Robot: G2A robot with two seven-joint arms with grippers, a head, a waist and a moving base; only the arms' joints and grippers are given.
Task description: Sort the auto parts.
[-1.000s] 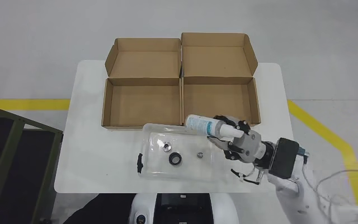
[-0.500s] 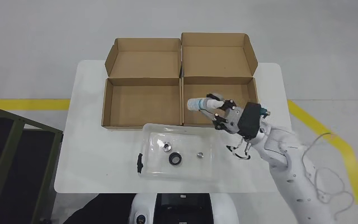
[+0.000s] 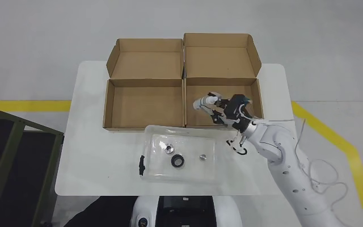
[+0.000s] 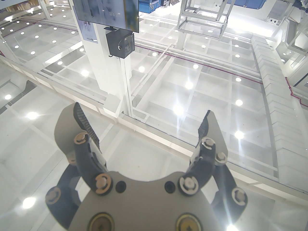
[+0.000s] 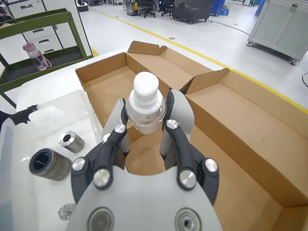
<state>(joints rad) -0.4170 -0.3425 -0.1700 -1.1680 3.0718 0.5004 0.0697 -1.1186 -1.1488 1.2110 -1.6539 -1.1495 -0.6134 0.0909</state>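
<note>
My right gripper is shut on a white bottle with a white cap, held over the near left part of the right cardboard box. The left cardboard box stands beside it. In the clear tray lie a black ring-shaped bushing, a small metal cylinder, a small metal nut and a black piece at its edge. My left gripper is open, pointing up at the ceiling.
Both boxes have their lids folded back toward the far table edge. A green cart with a pink bottle stands left of the white table.
My right arm has carried the bottle from above the tray's right end away from me and to the left, over the right box, and turned it more upright.
</note>
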